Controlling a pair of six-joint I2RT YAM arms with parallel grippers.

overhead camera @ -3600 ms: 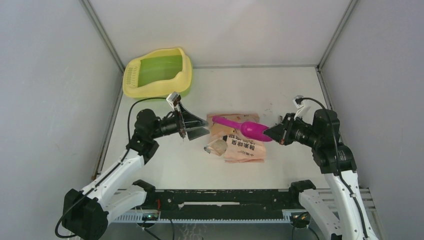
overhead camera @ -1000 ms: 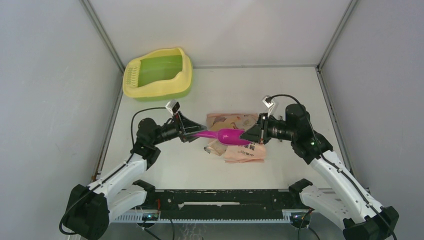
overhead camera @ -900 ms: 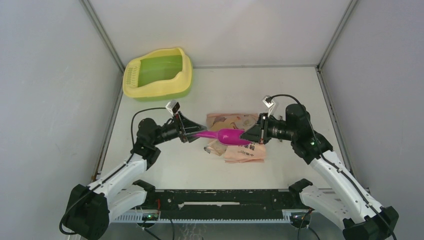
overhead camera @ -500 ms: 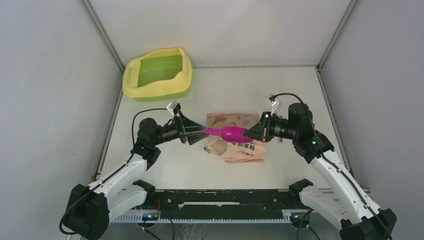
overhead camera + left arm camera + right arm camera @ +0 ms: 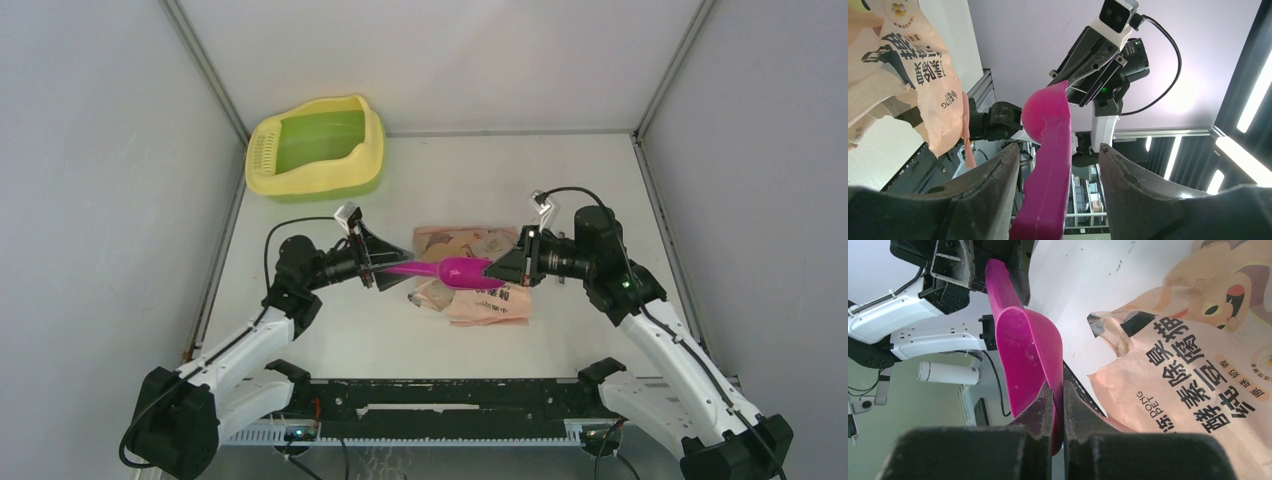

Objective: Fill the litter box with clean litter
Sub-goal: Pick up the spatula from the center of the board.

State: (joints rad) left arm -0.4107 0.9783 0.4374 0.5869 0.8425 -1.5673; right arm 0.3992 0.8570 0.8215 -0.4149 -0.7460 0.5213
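top external: right tool (image 5: 492, 268) pinches magenta scoop (image 5: 455, 270); left tool (image 5: 393, 270) gapes around it.

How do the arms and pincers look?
The left arm and right arm have white shells and black joints. The left pincer and right pincer are black, with wedge-shaped fingers. A thin black cable loops to a pale camera on each wrist.

Right gripper (image 5: 488, 268) brought magenta scoop (image 5: 452, 269) leftward, from slanted over bag to level between arms; handle now between fingers of left gripper (image 5: 405, 270), earlier apart; left jaws narrower a second ago, now spread wider, gaps beside handle.
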